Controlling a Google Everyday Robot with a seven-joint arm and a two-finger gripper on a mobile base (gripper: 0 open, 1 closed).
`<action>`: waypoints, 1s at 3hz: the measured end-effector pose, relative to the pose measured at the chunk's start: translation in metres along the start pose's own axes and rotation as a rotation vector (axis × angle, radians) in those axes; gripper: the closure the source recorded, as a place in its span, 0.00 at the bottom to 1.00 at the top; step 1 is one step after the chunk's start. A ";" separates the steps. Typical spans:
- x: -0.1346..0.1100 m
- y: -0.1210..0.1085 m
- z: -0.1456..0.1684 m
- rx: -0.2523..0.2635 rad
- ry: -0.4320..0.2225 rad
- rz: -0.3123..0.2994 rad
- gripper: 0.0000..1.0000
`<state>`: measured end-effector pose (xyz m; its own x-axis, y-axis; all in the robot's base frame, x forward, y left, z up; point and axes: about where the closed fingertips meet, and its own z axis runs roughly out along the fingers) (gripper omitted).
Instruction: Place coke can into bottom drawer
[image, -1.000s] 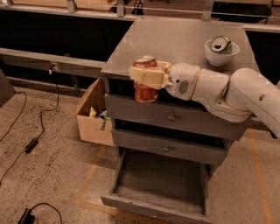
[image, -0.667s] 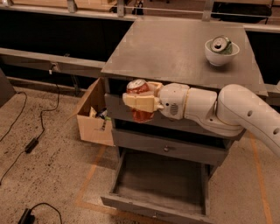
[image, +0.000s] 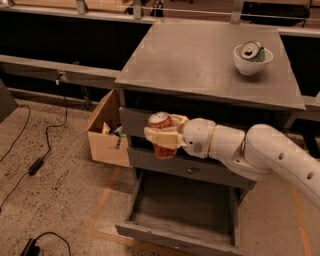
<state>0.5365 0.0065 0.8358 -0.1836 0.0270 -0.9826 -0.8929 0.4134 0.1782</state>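
Note:
My gripper (image: 162, 136) is shut on the coke can (image: 161, 135), a red can with a silver top, held upright in front of the upper drawers of the grey cabinet. The white arm reaches in from the right. The bottom drawer (image: 183, 211) is pulled open below the can, a wide shallow grey tray with nothing visible inside. The can hangs above the drawer's back left part, well above its floor.
A white bowl (image: 252, 62) holding a green-and-silver can stands on the cabinet top (image: 200, 55) at the back right. A cardboard box (image: 107, 132) sits on the floor left of the cabinet. Black cables (image: 35, 162) lie on the floor at left.
The gripper has moved down and slightly left with the coke can, from the cabinet's top edge to in front of the upper drawers.

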 end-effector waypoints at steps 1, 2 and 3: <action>0.064 -0.011 -0.005 0.002 0.023 -0.059 1.00; 0.107 -0.022 -0.006 -0.011 0.046 -0.122 1.00; 0.146 -0.037 -0.004 0.001 0.088 -0.212 1.00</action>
<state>0.5407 -0.0081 0.6858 -0.0271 -0.1401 -0.9898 -0.9149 0.4025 -0.0319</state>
